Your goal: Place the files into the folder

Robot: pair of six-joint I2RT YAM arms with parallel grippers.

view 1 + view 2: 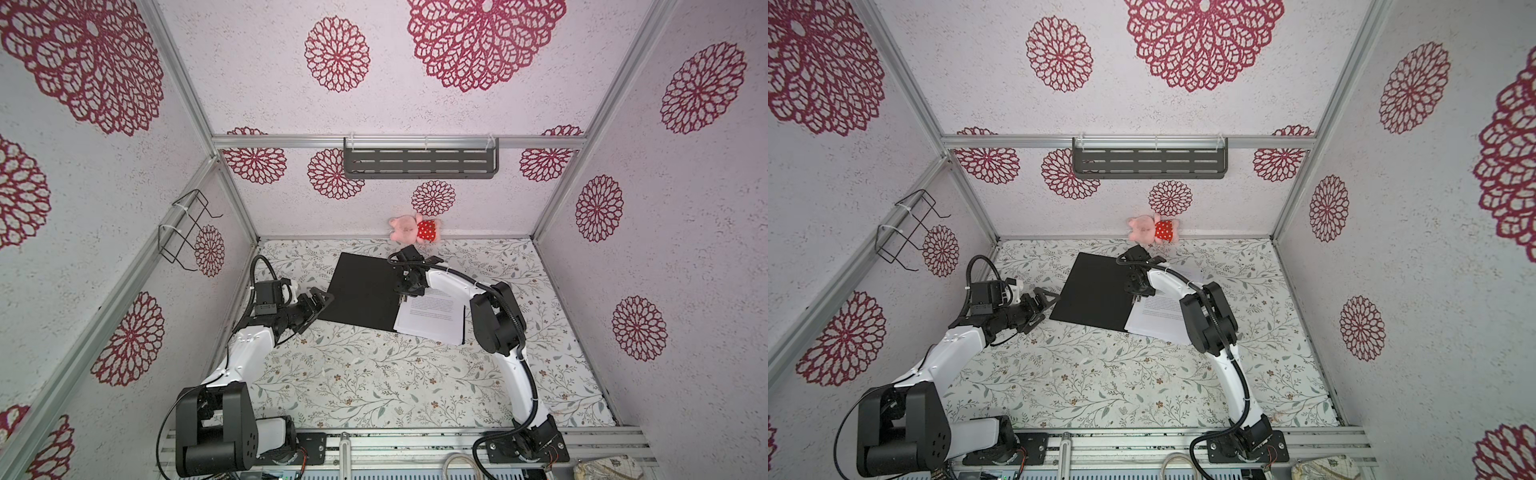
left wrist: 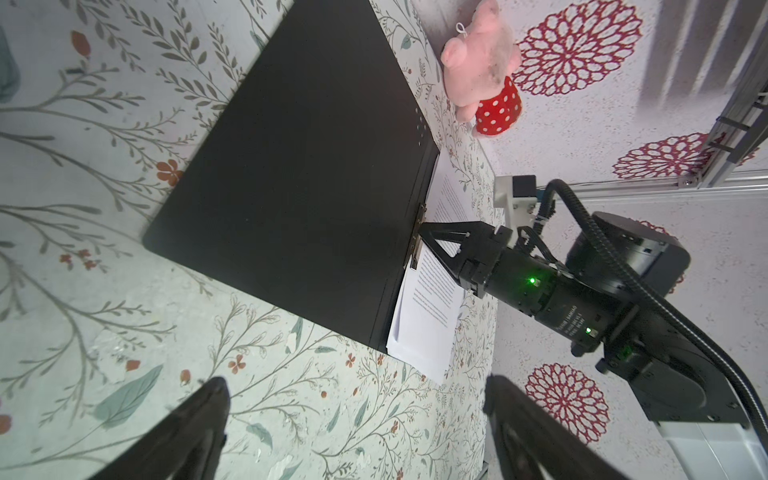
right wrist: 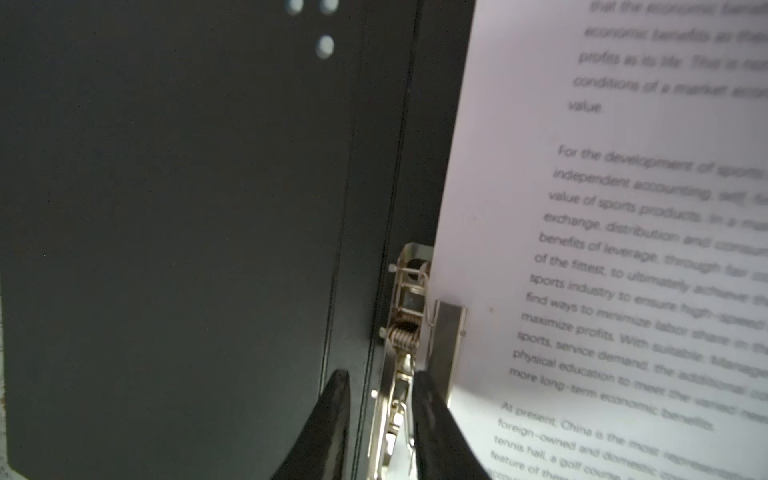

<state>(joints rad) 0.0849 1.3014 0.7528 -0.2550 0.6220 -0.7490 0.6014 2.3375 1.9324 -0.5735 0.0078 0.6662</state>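
Note:
The folder (image 1: pixel 361 291) (image 1: pixel 1096 291) lies open on the table, its black inside up (image 2: pixel 291 166) (image 3: pixel 166 208). The files (image 1: pixel 432 316) (image 1: pixel 1158 311), white sheets of black text, lie on its right half (image 2: pixel 428 316) (image 3: pixel 623 249), their edge under the metal spine clip (image 3: pixel 405 320) (image 2: pixel 417 241). My right gripper (image 1: pixel 402 296) (image 1: pixel 1136 298) (image 2: pixel 420 232) (image 3: pixel 380 378) is down at the spine. Its jaws stand narrow on either side of the clip, one finger against it and a thin gap at the other. My left gripper (image 1: pixel 322 297) (image 1: pixel 1050 299) (image 2: pixel 357 381) is wide open and empty, just off the folder's left edge.
A pink plush pig in a red dotted dress (image 1: pixel 411 228) (image 2: pixel 482 62) lies against the back wall behind the folder. A dark slotted shelf (image 1: pixel 419 162) hangs on that wall. A black wire rack (image 1: pixel 187 232) is fixed to the left wall. Floral cloth (image 1: pixel 374 382) covers the table.

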